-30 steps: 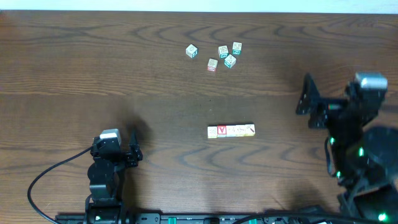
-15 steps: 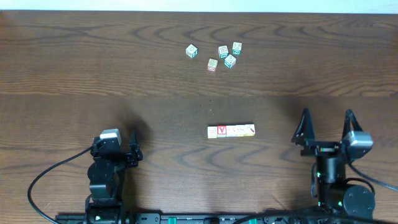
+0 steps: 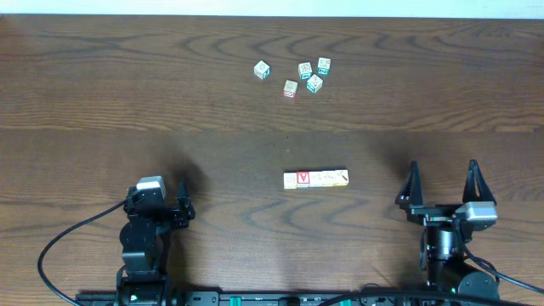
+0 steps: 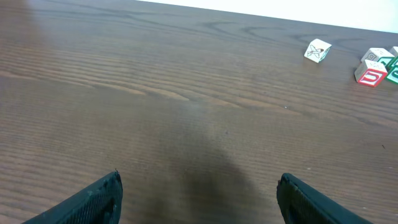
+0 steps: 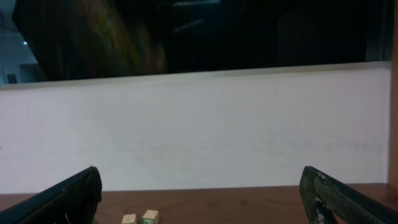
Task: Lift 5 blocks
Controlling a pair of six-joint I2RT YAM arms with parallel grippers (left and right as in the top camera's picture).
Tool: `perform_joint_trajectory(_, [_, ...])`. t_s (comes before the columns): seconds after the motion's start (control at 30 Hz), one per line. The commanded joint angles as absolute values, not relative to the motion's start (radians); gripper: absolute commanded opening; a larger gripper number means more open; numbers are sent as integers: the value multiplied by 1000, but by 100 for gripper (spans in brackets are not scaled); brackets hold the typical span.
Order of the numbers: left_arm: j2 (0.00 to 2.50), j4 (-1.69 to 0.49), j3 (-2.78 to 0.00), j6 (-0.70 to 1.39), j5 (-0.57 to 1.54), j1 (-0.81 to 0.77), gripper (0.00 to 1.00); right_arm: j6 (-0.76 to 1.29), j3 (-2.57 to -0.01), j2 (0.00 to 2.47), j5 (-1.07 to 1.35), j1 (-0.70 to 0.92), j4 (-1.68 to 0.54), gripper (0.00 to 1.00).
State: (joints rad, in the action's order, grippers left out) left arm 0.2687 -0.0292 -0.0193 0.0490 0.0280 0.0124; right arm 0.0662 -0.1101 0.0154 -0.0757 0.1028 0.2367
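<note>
We find the blocks (image 3: 315, 179) butted in one row on the table (image 3: 102, 102), long axis running left to right. The left gripper (image 4: 199, 190) and right gripper (image 3: 443, 168) stand spread, holding nothing. The row lies between them, somewhat nearer the right gripper by our judgement.

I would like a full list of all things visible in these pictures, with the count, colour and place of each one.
blocks in a row: five, pale wood, one with a red A, side by side at mid-table
loose cubes: five, pale with teal, green or red prints, scattered near the far edge
table: one, dark brown wood
cable: one, black, near left corner
wall: one, white, beyond the far edge
left gripper: one, black, open, empty, near left
right gripper: one, black, open, empty, near right
</note>
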Motion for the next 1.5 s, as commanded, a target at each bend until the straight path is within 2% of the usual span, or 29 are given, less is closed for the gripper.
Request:
perform_joint_trajectory(0.0, [271, -68, -4, 50, 31, 17, 80, 50, -76, 6, 8, 55, 255, 99])
perform_joint_trajectory(0.23, [271, -68, -4, 50, 31, 17, 80, 50, -60, 5, 88, -76, 141, 99])
perform_joint_trajectory(0.43, [271, -68, -4, 50, 31, 17, 80, 10, -7, 4, 83, -83, 94, 99])
perform_joint_trajectory(0.7, [271, -68, -4, 50, 31, 17, 80, -6, -6, 4, 56, -84, -75, 99])
perform_joint_trajectory(1.47, [271, -68, -4, 50, 31, 17, 80, -24, -6, 5, 39, -84, -74, 99])
